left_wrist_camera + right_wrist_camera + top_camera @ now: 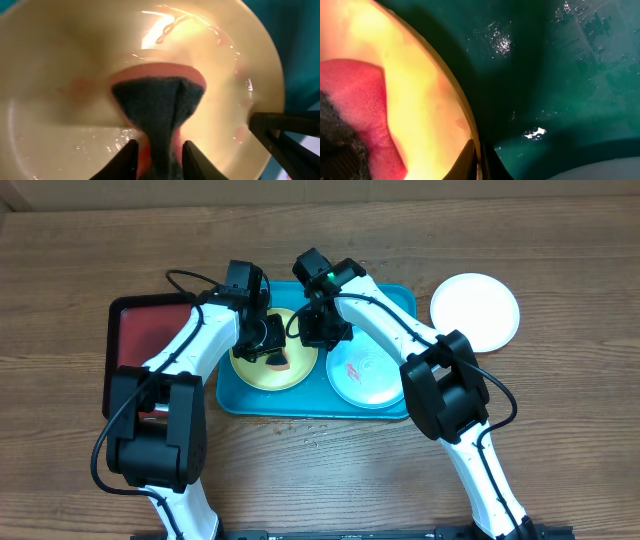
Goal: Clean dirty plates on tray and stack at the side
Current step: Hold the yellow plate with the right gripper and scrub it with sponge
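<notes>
Pink-and-grey sponge [160, 105] nipped at its waist by left pincer [160, 146], against yellow-green plate [250, 370] in tray [400, 300] | right pincer [477, 161] pinched shut on that plate's rim | risk: thin rim hold may slip under scrubbing, plate skidding into mint plate [365, 375]

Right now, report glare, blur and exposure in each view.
Overhead: sharp and evenly lit, though the white plate is nearly blown out. Left wrist: bright glare streaks on the glossy yellow-green plate, whose surface is soft; the sponge looks sharper. Right wrist: the plate glows overexposed and blurred, with specular spots on the tray.
</notes>
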